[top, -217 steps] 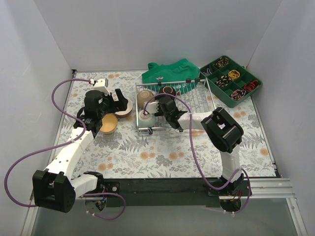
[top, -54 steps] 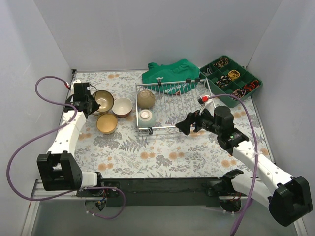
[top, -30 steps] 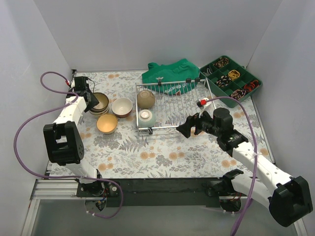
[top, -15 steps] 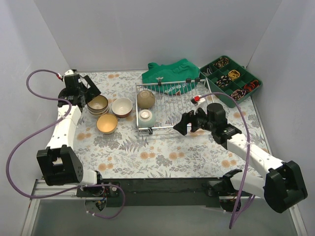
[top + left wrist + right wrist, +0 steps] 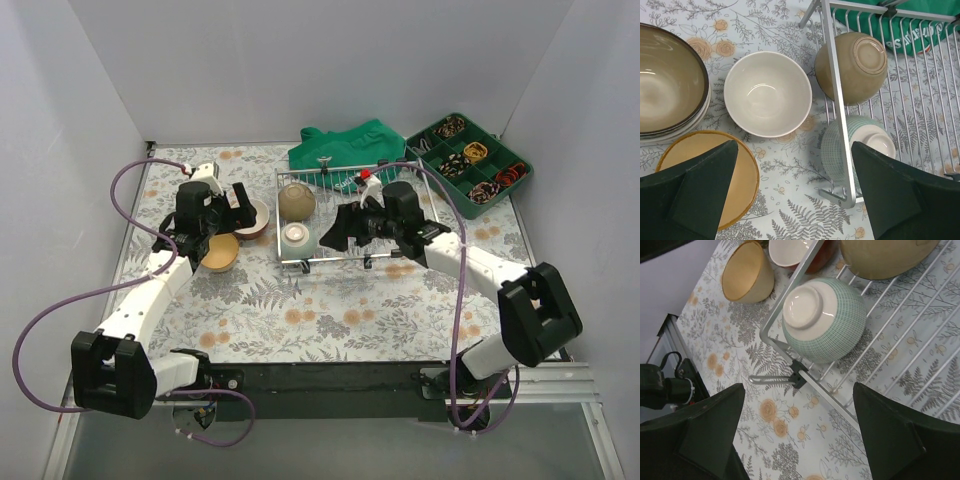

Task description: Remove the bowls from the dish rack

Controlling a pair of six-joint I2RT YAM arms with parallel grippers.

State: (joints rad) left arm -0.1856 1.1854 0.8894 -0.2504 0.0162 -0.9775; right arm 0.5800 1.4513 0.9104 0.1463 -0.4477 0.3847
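Left of the silver wire dish rack [image 5: 839,125], on the fern-print table cover [image 5: 790,220], the unloaded pieces are sitting: a stack of brown glazed bowls [image 5: 667,82], a white ceramic bowl [image 5: 767,93] and a mustard-yellow bowl [image 5: 746,185]. Left gripper [image 5: 794,155] is hovering over them, jaws apart, empty. A second ago it was out at the brown stack, opening, so I'm reading that drop as done. Right gripper [image 5: 797,390], jaws wide with nothing between, is swinging in from the rack's right side and now hanging over the front-left corner, by the green-checked bowl [image 5: 822,320] lying foot-up on the wires. Behind it a tan stoneware bowl [image 5: 852,65] is lying tipped. Two bowls remaining in the rack; I'm judging green next.
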